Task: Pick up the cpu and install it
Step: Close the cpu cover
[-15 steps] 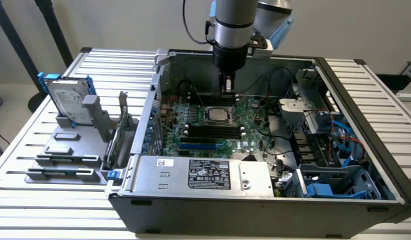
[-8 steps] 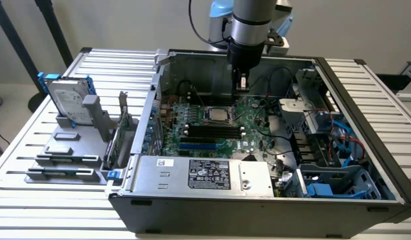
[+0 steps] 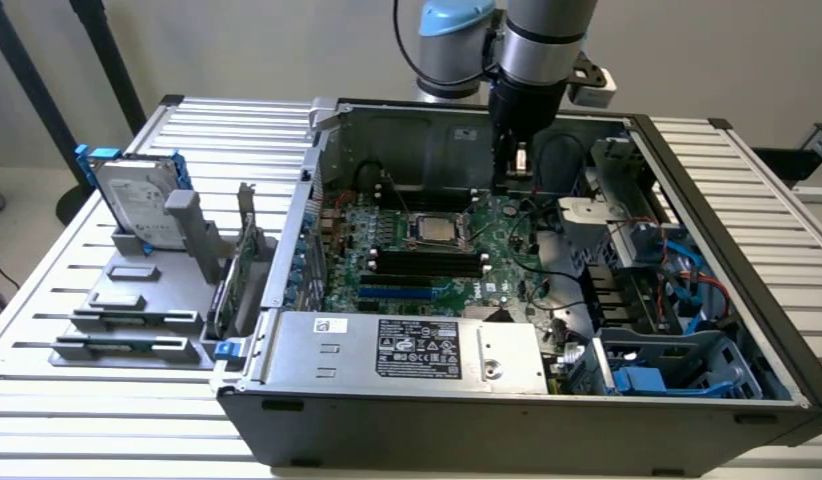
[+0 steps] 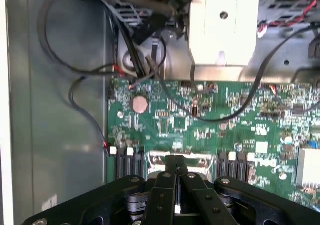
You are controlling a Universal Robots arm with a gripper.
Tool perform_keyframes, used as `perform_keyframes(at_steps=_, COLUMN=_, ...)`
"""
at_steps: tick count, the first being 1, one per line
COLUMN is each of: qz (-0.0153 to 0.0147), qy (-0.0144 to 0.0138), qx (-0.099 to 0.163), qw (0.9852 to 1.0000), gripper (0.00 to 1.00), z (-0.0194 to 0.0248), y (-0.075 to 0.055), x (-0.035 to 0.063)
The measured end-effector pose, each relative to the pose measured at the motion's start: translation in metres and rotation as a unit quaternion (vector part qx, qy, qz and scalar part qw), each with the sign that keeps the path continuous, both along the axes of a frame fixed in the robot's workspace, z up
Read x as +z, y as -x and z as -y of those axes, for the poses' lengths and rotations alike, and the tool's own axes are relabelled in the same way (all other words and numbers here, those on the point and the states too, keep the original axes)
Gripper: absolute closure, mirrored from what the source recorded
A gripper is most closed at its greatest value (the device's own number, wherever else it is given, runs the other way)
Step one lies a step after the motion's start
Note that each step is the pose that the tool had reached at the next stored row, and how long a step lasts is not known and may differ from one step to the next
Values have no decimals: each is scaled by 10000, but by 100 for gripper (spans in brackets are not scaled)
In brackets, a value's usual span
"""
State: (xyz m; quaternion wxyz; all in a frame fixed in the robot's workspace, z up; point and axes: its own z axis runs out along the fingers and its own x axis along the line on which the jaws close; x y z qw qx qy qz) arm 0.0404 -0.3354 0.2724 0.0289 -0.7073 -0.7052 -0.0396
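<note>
My gripper (image 3: 517,180) hangs pinched shut, nothing between its fingers (image 4: 167,177), above the motherboard's (image 3: 498,215) far edge. The cpu (image 3: 433,231) lies flat in its mid-board socket, toward the exterior view's left, near but apart from my fingertips.

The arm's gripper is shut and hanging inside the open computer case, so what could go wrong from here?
1. Black cables loop over the motherboard near the gripper; a sideways move might snag one.
2. The gripper hangs over the motherboard's small parts; dropping further could scrape them.
3. The cpu seems already seated; a knock might shift it.
</note>
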Motion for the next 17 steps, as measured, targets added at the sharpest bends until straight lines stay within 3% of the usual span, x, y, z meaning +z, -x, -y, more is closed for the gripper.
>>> perform_keyframes(at_steps=6, qz=-1, qy=-11, qx=0, qw=10000, gripper=89, z=9, y=-103, x=-22)
perform_keyframes(at_steps=17, qz=-3, qy=-10, qx=2, qw=10000, gripper=89, z=9, y=-105, x=-220)
